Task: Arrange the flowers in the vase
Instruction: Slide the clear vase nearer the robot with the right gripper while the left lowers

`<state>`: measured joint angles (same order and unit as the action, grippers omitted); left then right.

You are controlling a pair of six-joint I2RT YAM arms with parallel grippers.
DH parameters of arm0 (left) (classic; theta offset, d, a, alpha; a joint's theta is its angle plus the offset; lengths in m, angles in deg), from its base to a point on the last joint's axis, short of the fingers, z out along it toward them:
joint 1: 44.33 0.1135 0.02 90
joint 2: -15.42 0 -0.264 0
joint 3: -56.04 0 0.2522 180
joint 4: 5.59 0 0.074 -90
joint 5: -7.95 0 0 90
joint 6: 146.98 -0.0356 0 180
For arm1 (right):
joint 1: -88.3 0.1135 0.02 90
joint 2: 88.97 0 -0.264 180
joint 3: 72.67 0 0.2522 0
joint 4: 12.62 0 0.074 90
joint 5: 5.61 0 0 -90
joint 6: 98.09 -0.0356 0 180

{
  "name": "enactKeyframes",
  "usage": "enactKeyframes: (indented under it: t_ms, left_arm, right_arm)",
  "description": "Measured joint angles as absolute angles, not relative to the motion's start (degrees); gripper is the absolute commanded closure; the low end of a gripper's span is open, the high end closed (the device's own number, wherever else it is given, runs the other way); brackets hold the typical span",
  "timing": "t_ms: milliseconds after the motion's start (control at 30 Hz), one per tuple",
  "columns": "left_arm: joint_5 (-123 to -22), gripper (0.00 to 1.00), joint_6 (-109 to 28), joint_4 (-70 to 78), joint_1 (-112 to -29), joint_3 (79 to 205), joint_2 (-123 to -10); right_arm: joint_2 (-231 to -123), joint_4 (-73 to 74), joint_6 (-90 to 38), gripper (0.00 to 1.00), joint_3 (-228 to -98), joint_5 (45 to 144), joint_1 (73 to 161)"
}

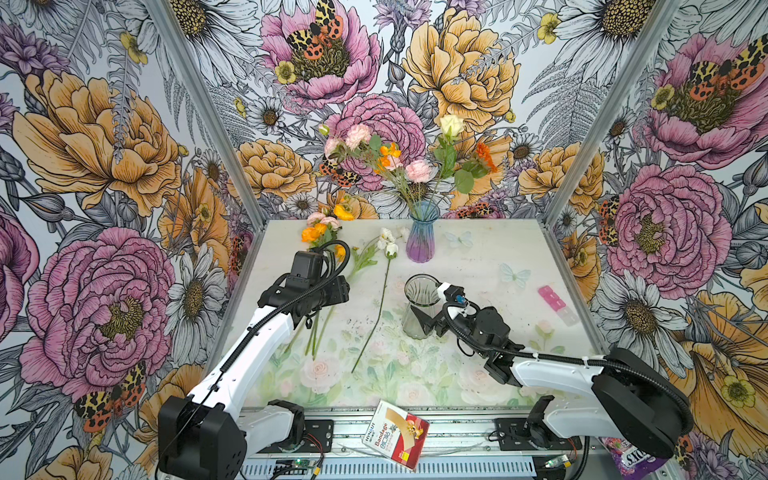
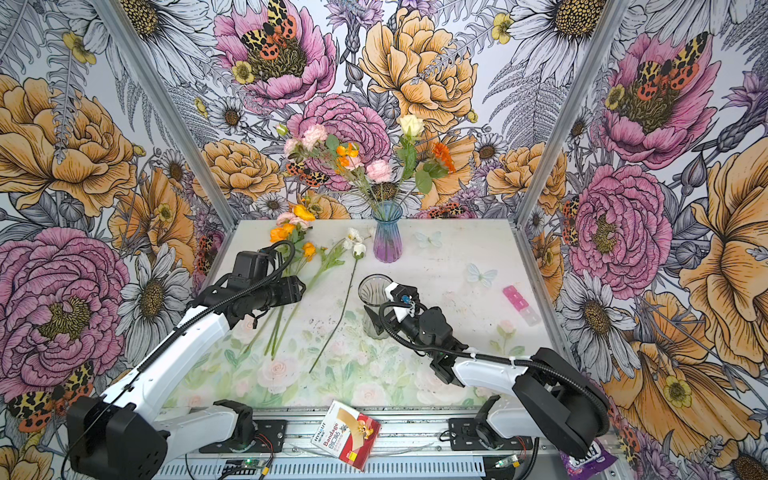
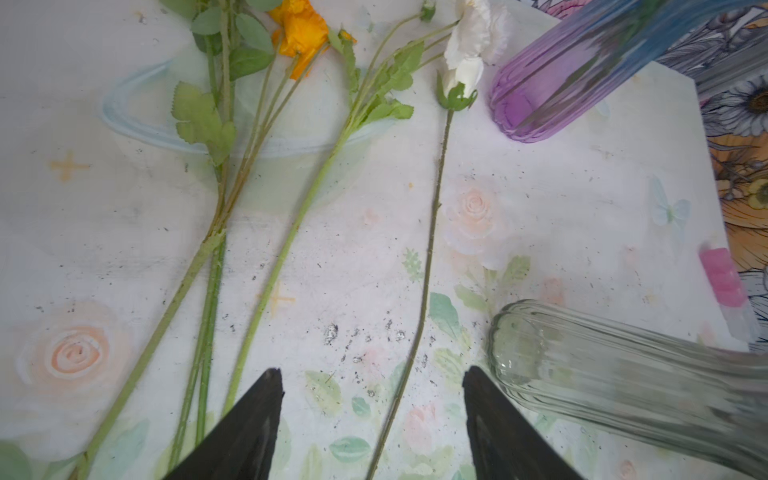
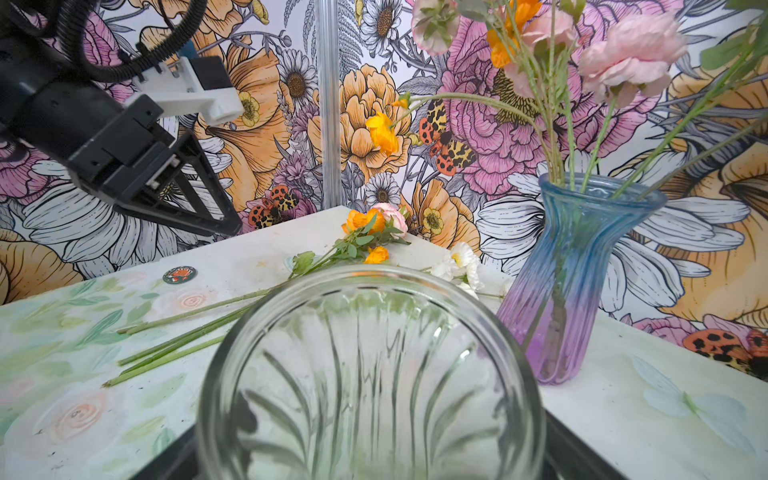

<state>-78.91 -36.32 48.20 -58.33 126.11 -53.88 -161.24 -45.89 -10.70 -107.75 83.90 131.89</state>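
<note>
**Both top views.** At back centre of the surface (image 1: 478,268): blue-to-purple vase (image 1: 422,243), upright, holding some of the flowers (image 1: 388,164), with pink, orange and cream blooms fanned above the rim. Flat on the left half of the surface: the other stems, with orange and pink blooms toward the back-left corner. One white-bloomed stem (image 1: 380,299) alone between that bunch and the clear vase (image 1: 419,309). Clear vase upright at mid-surface, nearer the front than the coloured one, with the right gripper (image 1: 430,322) at its upper body. Bandage box (image 1: 395,432) on the front rail. Pink block (image 1: 550,293) near the right edge.

**Left wrist view.** Above the surface, the left gripper (image 3: 371,370), fingers (image 3: 257,415) spread, nothing pinched. White-bloomed stem lying in line with the gap between them. Clear vase just beside one finger.

**Right wrist view.** Clear vase in the foreground, empty. Dark fingers (image 4: 577,465) set wide to either side of its upper body; pressed on the glass or clear of it, cannot tell. Coloured vase with its flowers beyond.
</note>
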Motion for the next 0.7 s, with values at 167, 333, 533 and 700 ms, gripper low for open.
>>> enactKeyframes:
  t_ms: [167, 333, 533, 700]
  left_arm:
    - [-83.06, 0.4, -37.3, 49.45, -56.45, 127.99, -62.23]
    - [-90.65, 0.5, -38.92, 50.13, -56.01, 130.68, -70.08]
    - [-93.66, 0.55, -40.91, 50.63, -53.85, 132.65, -76.61]
    - [-94.65, 0.55, -41.65, 50.37, -53.5, 133.91, -79.74]
  right_arm:
    - [-151.56, -30.98, -14.61, 0.01, -107.14, 83.22, 131.89]
    - [-141.37, -14.61, -19.46, 0.0, -107.27, 82.98, 131.91]
    - [-136.63, 1.32, -25.56, 0.01, -111.8, 86.04, 133.44]
    - [-136.59, 6.55, -30.74, 0.01, -116.04, 86.76, 140.52]
